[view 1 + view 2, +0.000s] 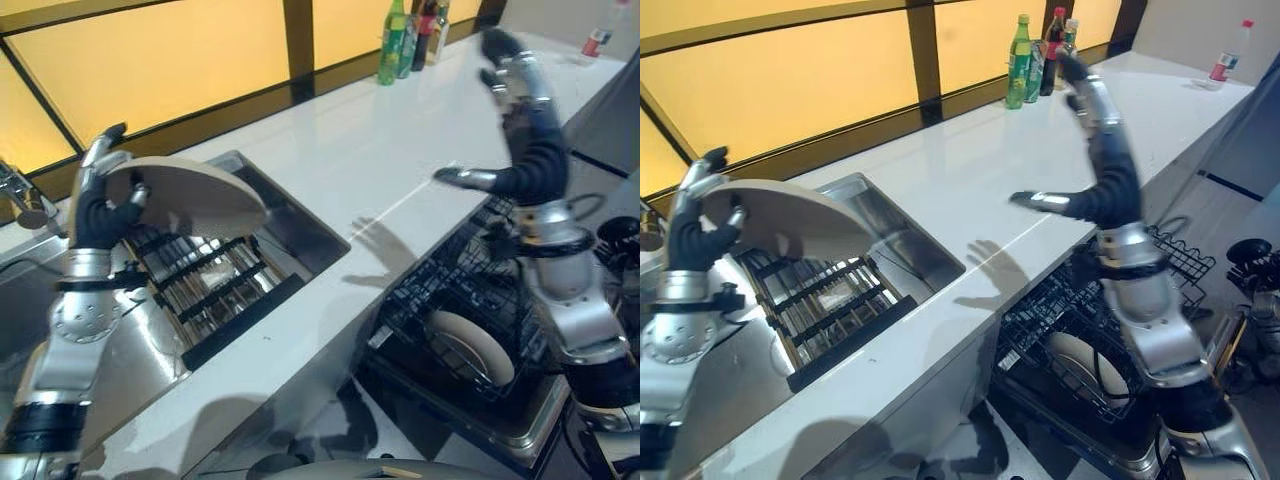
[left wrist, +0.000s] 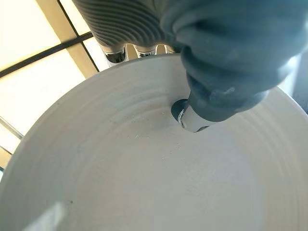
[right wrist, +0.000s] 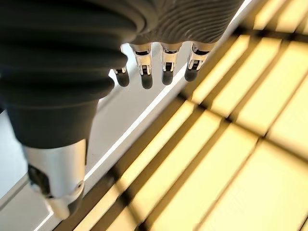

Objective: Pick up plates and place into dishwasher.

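My left hand [image 1: 100, 205] is shut on the rim of a large beige plate [image 1: 190, 195], held tilted above the sink [image 1: 300, 215] at the left. In the left wrist view the plate [image 2: 144, 168] lies under my thumb [image 2: 197, 118], with the fingers behind its edge. My right hand [image 1: 520, 120] is raised above the counter at the right, open, fingers straight, holding nothing. A second plate [image 1: 470, 345] stands in the dishwasher's black wire rack [image 1: 440, 290], below the counter edge at the lower right.
A black slatted drying rack [image 1: 215, 285] lies in the sink under the held plate. A tap [image 1: 25, 200] stands at the far left. Bottles [image 1: 410, 40] stand at the back of the white counter [image 1: 380, 150]. Another bottle [image 1: 1222, 55] stands far right.
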{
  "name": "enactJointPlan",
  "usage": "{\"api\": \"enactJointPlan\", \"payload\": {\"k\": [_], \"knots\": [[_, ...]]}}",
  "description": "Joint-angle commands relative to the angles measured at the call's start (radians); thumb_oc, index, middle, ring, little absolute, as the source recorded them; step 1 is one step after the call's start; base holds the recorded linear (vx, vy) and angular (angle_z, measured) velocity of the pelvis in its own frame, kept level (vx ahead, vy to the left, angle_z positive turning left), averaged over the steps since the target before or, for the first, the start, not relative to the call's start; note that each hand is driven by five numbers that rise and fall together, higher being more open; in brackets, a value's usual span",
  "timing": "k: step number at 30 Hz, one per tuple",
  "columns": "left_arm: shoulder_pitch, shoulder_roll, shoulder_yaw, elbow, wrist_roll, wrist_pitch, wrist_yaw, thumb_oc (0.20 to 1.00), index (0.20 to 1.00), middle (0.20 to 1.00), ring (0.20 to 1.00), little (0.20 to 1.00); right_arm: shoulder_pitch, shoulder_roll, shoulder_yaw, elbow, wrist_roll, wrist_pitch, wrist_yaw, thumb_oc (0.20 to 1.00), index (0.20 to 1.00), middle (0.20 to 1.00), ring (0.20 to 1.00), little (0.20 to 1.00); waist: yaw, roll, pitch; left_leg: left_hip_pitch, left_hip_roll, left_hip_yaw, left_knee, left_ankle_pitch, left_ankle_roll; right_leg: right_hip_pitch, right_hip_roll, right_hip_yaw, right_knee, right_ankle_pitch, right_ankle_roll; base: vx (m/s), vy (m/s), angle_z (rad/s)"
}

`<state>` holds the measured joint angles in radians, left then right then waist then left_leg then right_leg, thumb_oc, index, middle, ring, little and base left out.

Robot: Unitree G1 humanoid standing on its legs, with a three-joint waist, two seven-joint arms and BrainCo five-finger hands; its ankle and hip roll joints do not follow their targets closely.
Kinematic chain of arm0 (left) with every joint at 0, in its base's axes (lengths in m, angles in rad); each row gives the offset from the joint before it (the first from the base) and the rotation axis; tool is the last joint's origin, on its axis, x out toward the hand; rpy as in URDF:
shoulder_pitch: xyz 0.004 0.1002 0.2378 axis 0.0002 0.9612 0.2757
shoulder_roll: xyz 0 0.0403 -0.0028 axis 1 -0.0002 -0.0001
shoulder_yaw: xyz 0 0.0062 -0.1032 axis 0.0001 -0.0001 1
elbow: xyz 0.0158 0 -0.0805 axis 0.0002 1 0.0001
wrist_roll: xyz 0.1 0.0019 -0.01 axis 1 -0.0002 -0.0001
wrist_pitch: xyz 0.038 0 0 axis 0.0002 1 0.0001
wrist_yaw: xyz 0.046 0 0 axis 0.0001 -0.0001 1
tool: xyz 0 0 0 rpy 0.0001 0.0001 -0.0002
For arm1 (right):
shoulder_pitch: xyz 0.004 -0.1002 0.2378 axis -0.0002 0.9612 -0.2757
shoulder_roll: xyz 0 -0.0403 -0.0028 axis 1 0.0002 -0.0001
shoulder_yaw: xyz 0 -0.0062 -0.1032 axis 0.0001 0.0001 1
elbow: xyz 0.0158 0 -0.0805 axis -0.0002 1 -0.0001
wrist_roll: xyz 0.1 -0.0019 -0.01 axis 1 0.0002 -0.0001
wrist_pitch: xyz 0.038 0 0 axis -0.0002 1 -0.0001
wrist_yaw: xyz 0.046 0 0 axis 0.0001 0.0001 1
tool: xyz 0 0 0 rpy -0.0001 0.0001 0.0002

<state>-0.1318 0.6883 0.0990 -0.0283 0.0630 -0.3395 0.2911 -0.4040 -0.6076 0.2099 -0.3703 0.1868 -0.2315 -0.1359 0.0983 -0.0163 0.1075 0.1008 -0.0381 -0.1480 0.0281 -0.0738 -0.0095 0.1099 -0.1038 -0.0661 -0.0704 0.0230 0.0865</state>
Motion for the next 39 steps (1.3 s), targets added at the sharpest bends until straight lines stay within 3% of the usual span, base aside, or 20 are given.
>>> {"api": "enactJointPlan", "payload": {"k": [1, 8, 14, 21, 25, 30, 39], "knots": [[-0.083, 0.002, -0.037, -0.043, -0.033, -0.002, 0.072, 0.2, 0.2, 0.2, 0.2, 0.2, -0.073, 0.042, 0.058, -0.043, 0.025, 0.034, 0.042, 1.0, 1.0, 1.0, 1.0, 1.0, 0.013, -0.01, -0.076, -0.052, -0.037, -0.009, -0.006, 0.012, 0.034, -0.059, 0.021, 0.0, 0.18, -0.113, -0.004, -0.03, -0.008, 0.07], [-0.132, -0.061, -0.115, -0.072, -0.022, 0.029, 0.099, 0.2, 0.2, 0.2, 0.2, 0.2, -0.088, 0.139, 0.214, -0.025, 0.08, 0.123, 0.111, 1.0, 1.0, 1.0, 1.0, 1.0, 0.021, -0.011, -0.085, -0.051, -0.043, -0.024, -0.018, 0.021, 0.037, -0.06, 0.026, 0.001, 0.183, -0.116, -0.005, -0.04, -0.002, 0.05], [-0.151, -0.092, -0.154, -0.115, -0.033, 0.015, 0.121, 0.2, 0.2, 0.2, 0.2, 0.2, -0.112, 0.197, 0.294, 0.021, 0.063, 0.157, 0.082, 1.0, 1.0, 1.0, 1.0, 1.0, 0.033, -0.01, -0.087, -0.056, -0.047, -0.032, -0.021, 0.027, 0.038, -0.059, 0.025, -0.007, 0.181, -0.115, -0.007, -0.01, -0.002, 0.0], [-0.136, -0.137, -0.162, -0.217, -0.102, -0.02, 0.076, 0.2, 0.2, 0.2, 0.2, 0.2, -0.135, 0.218, 0.303, -0.003, 0.081, 0.169, 0.027, 1.0, 1.0, 1.0, 1.0, 1.0, 0.053, -0.016, -0.079, -0.063, -0.054, -0.054, -0.02, 0.027, 0.042, -0.061, 0.024, -0.017, 0.187, -0.117, -0.006, -0.01, -0.01, 0.01], [-0.137, -0.165, -0.192, -0.258, -0.139, -0.042, 0.043, 0.2, 0.2, 0.2, 0.2, 0.2, -0.167, 0.231, 0.305, 0.003, 0.018, 0.16, -0.022, 1.0, 1.0, 1.0, 1.0, 1.0, 0.063, -0.017, -0.081, -0.064, -0.058, -0.064, -0.026, 0.031, 0.043, -0.058, 0.023, -0.027, 0.183, -0.113, -0.006, 0.0, -0.011, 0.02], [-0.12, -0.174, -0.199, -0.285, -0.178, -0.071, 0.013, 0.2, 0.2, 0.2, 0.2, 0.2, -0.163, 0.208, 0.253, -0.007, 0.025, 0.153, -0.076, 1.0, 1.0, 1.0, 1.0, 1.0, 0.064, -0.017, -0.083, -0.066, -0.059, -0.071, -0.03, 0.033, 0.044, -0.059, 0.023, -0.032, 0.18, -0.11, -0.004, 0.0, -0.013, 0.12], [-0.098, -0.189, -0.215, -0.289, -0.241, -0.08, -0.066, 0.2, 0.2, 0.2, 0.2, 0.2, -0.15, 0.213, 0.208, -0.006, 0.064, 0.138, -0.045, 1.0, 1.0, 1.0, 1.0, 1.0, 0.066, -0.018, -0.085, -0.071, -0.066, -0.083, -0.025, 0.028, 0.051, -0.064, 0.02, -0.03, 0.184, -0.102, -0.002, 0.01, -0.007, 0.03]]}}
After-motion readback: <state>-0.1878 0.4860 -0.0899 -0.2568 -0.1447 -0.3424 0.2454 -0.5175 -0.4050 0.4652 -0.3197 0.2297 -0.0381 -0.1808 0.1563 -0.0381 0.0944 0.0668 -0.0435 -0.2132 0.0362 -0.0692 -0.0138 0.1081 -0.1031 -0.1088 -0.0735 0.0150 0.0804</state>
